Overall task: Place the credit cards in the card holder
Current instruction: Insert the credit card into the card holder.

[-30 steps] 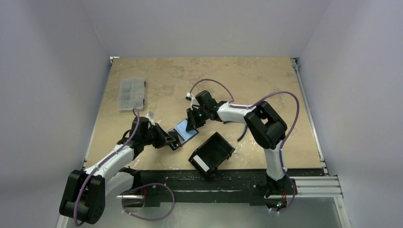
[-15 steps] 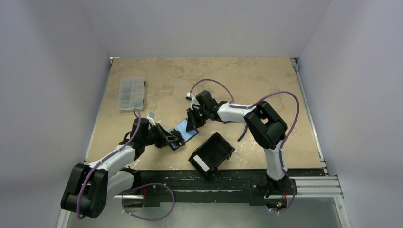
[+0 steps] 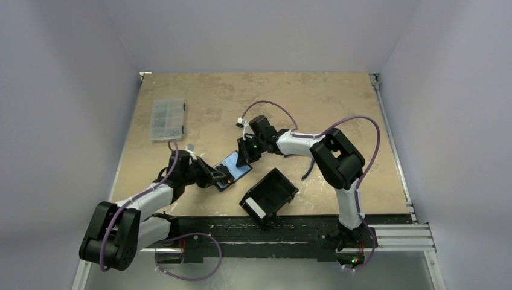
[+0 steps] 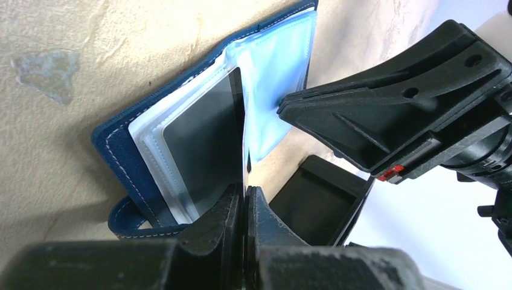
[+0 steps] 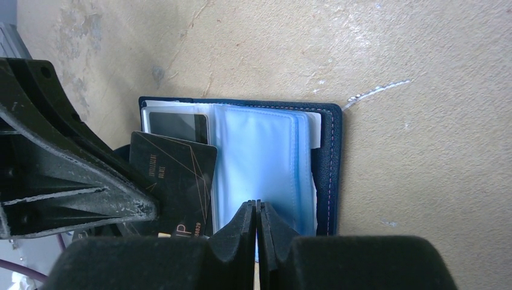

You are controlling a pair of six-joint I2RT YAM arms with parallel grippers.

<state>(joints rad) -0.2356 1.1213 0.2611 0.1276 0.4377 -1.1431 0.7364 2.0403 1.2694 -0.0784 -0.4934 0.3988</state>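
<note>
The card holder (image 3: 236, 165) lies open on the table, navy outside (image 5: 331, 169) with pale blue plastic sleeves (image 4: 275, 66). My left gripper (image 4: 244, 190) is shut on a black credit card with gold lines (image 5: 175, 175), held on edge over the holder's left half (image 3: 220, 177). A grey card (image 5: 178, 125) sits in a sleeve just beyond it. My right gripper (image 5: 256, 204) reaches in from the far side (image 3: 244, 158). Its jaws are pinched almost together on a thin pale blue sleeve page at the holder's right half.
A black box-shaped tray (image 3: 270, 194) with a white label lies tilted just right of the holder, near the front edge. A clear plastic compartment box (image 3: 167, 119) sits at the far left. Purple cables loop over both arms.
My left gripper has edged slightly right with the black card, closer over the holder, and the left elbow shifted. The right gripper and the holder stayed where they were.
</note>
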